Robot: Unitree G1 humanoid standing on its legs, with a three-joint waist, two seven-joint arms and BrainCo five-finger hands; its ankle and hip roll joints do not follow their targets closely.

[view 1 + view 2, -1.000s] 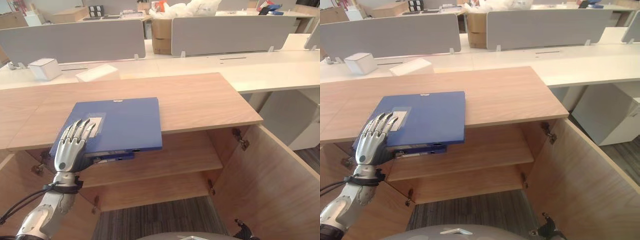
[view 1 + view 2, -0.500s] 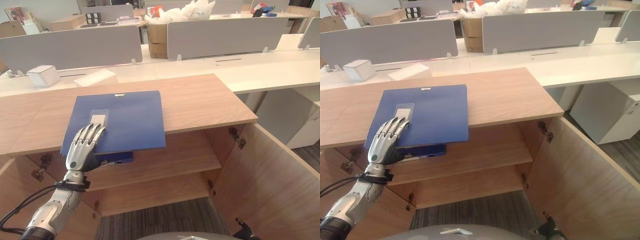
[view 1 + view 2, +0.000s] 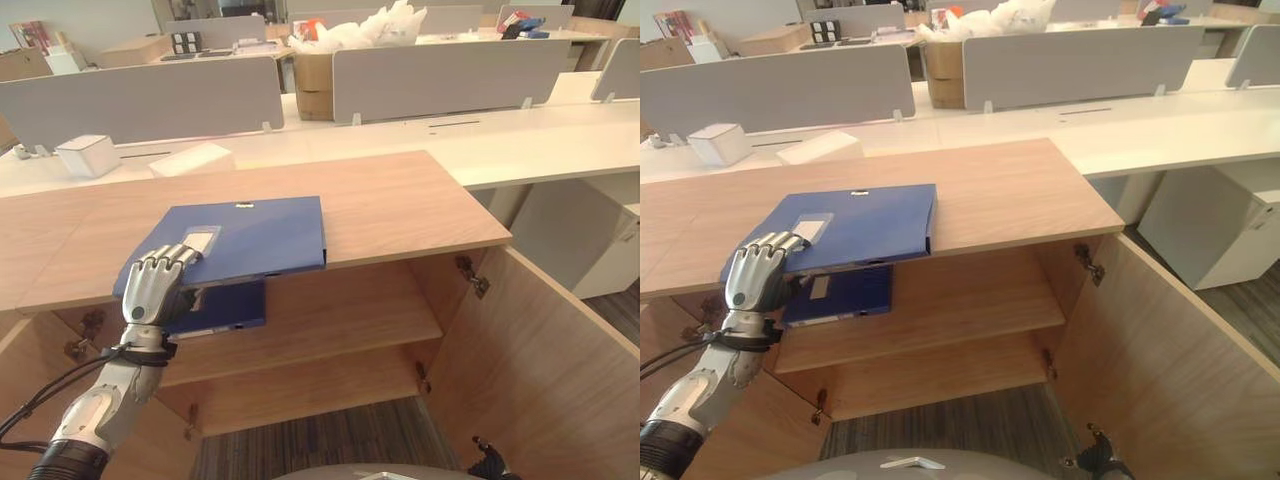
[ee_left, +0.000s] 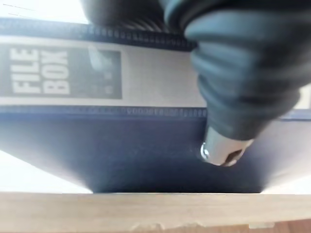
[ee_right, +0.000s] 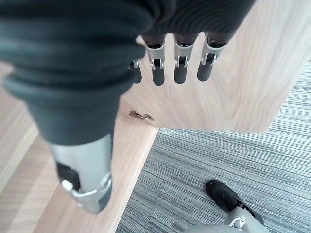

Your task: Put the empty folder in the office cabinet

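- Folder [image 3: 250, 238]: blue, lying on top of the wooden cabinet [image 3: 400, 205], near edge tipped up and sticking out past the front edge, above the open shelf [image 3: 330, 320].
- Held at the near left corner by the left hand [image 3: 152, 285], fingers curled over the top cover.
- Another blue folder lying on the shelf below.
- Could slip out and fall to the floor, because only one corner is pinched.
- Could flop open and catch on the cabinet's front edge on the way down to the shelf.
- Could bump the open door [image 3: 540, 350] if swung too far right.
- Left arm reaching up from the lower left, wrist bent, knuckles facing up.
- Right hand [image 5: 167, 65] hanging low beside the open door, fingers straight and apart, holding nothing.
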